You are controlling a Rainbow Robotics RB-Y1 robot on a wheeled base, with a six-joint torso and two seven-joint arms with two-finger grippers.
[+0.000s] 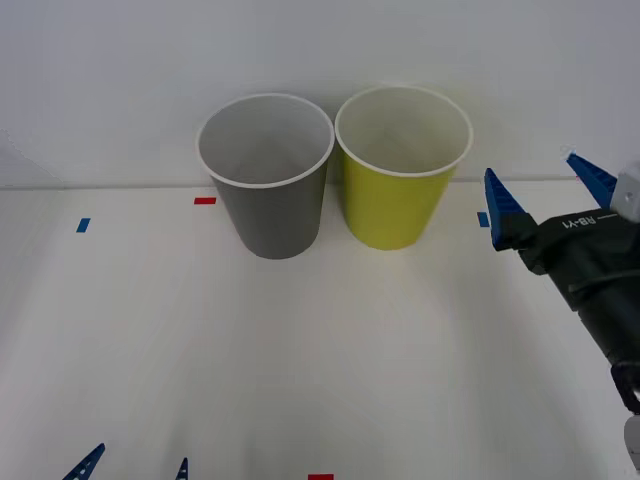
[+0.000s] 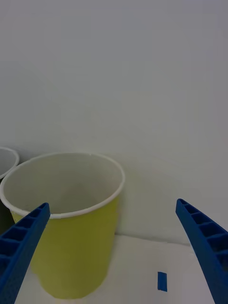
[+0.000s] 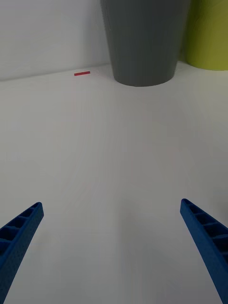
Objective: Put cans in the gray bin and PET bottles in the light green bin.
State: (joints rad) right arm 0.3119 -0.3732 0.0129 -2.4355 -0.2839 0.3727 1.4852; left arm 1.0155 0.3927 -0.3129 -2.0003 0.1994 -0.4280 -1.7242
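The gray bin (image 1: 268, 175) and the light green bin (image 1: 400, 165) stand side by side at the back of the white table, touching the wall; what I can see of their pale insides holds nothing. My right gripper (image 1: 545, 192) hovers open to the right of the light green bin (image 2: 66, 223), well above the table, with nothing between its blue fingers. My left gripper (image 1: 132, 466) is open low at the table's front left edge, facing the gray bin (image 3: 142, 40) from a distance. The cans and PET bottles are out of view.
Small tape marks lie on the table (image 1: 300, 350): red (image 1: 205, 200) left of the gray bin, blue (image 1: 83, 225) farther left, blue (image 1: 483, 218) by the right gripper, red (image 1: 320, 477) at the front edge. A white wall rises right behind the bins.
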